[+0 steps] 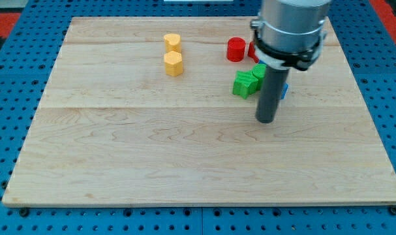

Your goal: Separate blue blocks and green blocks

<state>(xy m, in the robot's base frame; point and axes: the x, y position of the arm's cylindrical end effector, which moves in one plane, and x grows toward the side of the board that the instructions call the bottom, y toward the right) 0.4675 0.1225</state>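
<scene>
The green blocks sat in the upper right part of the frame, just left of the rod: one green star-like block (pixel 244 84) was clear to see, and a second green block (pixel 259 71) touched it at its upper right, partly covered by the arm, so its shape was hard to tell. Of the blue blocks (pixel 285 91) only a thin sliver showed at the right edge of the rod and a bit of another at its upper left; their shapes could not be made out, and I could not tell if more blue blocks were behind the rod. My tip (pixel 266 121) was a plain dark rod end with nothing to spread or pinch; it stood low on the board, just below the green blocks and the blue sliver, and I could not tell if it touched them. Above them lay a red cylinder (pixel 235 49), and a second red block (pixel 253 50) beside it was mostly hidden by the arm. Two yellow blocks, one upper yellow block (pixel 172 42) and one lower yellow block (pixel 173 64), stood close together in the upper middle-left of the wooden board (pixel 119 156). So I counted two green, two blue, two red and two yellow.
</scene>
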